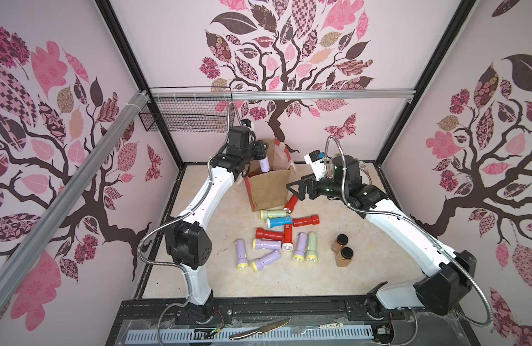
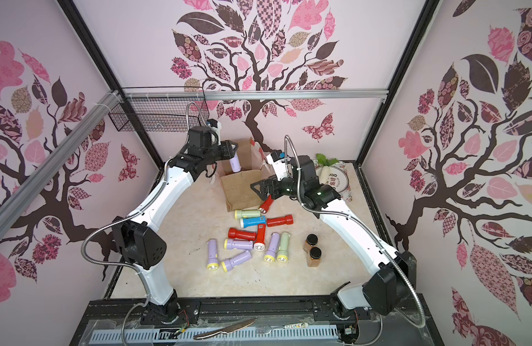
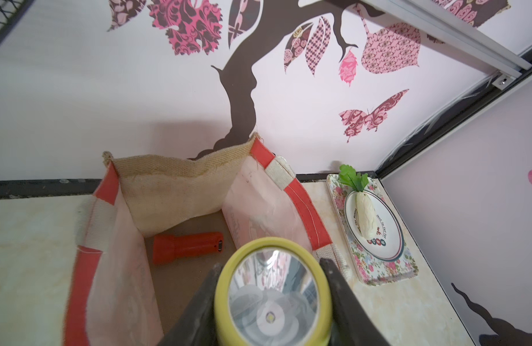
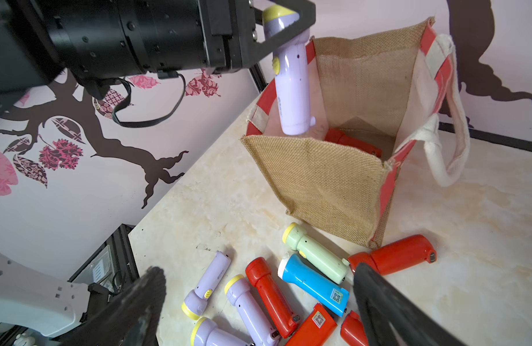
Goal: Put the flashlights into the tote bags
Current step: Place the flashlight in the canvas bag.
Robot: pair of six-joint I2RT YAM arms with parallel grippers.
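lilac flashlight (image 4: 291, 90) hangs tail-down over the mouth of the tote bag (image 4: 327, 179), on its left side, tail about level with the rim. left fingers (image 3: 342, 305) pinch it at the yellow head ring. One red flashlight (image 3: 187, 247) lies flat on the bag floor. Bag is upright and open near the far edge of the worktop (image 1: 213, 269), roughly mid-width, with a white handle drooping outside its right wall.

second red flashlight (image 1: 291, 203) lies against the bag's near right corner. right fingers (image 4: 384, 311) are spread wide and empty, hovering high above it. The other loose flashlights (image 1: 267, 244) are piled mid-worktop, in front of the bag: red, lilac, pale green, one blue.

Two amber jars (image 1: 342, 242) stand just beside each other, right of the pile. Floral tray (image 3: 387, 269) with a plate and a white radish sits in the far right corner.
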